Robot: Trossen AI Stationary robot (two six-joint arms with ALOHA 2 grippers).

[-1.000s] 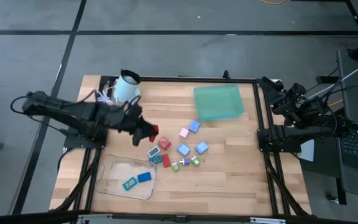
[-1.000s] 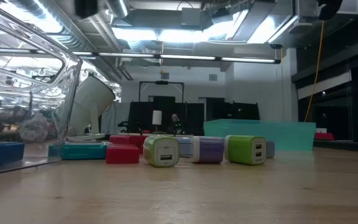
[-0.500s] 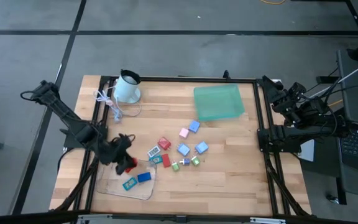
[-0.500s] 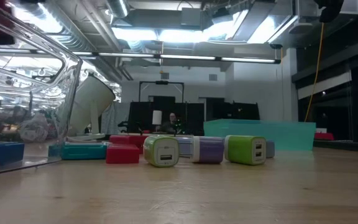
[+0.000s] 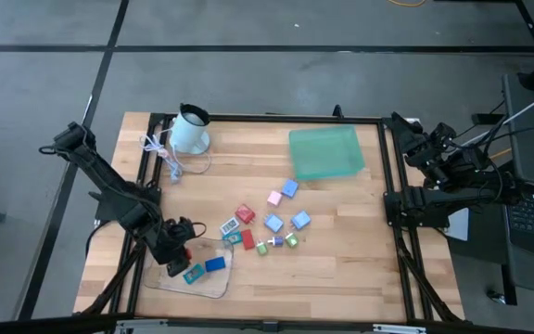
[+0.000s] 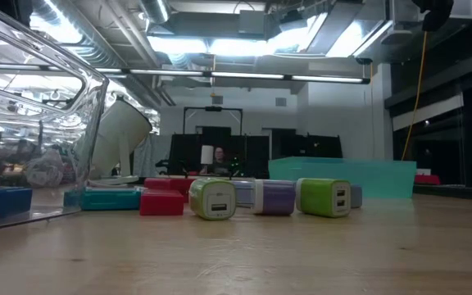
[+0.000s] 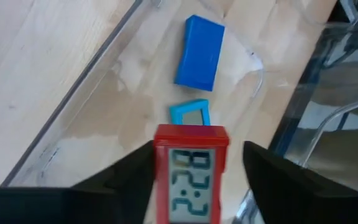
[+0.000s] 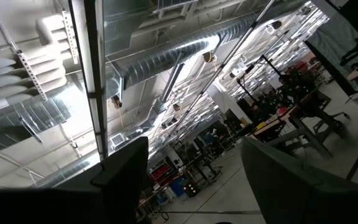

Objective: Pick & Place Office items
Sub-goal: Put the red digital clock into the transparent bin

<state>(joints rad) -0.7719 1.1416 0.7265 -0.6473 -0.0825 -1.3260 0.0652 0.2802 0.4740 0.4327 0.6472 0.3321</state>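
We have our left gripper (image 5: 176, 252) over the clear tray (image 5: 160, 277) near the table's (image 5: 341, 269) front left corner. In the left wrist view a red clock (image 7: 189, 174) sits between its two fingers, with a small gap on each side, so the jaws look spread a bit and we think the clock is being let go, though we cannot tell if it has landed. Under it, in the tray, lie a blue block (image 5: 215, 264) and a teal piece (image 5: 193, 274). So two items are put away and a third is almost in. Much is left. In the middle of the table we can see a red piece (image 5: 245, 216), another red one (image 5: 247, 239), a pink one (image 5: 273, 198), three light blue ones (image 5: 289, 188) and some little green plugs (image 5: 291, 240), all near each other. The green bin (image 5: 324, 152) by the back edge looks empty from above. The mug (image 5: 189, 131) and the cord (image 5: 160, 153) sit at the back left corner. Our right gripper (image 5: 422, 148) waits off the table's right edge, and its jaws are spread with nothing in them. We think most of the job is still to do.
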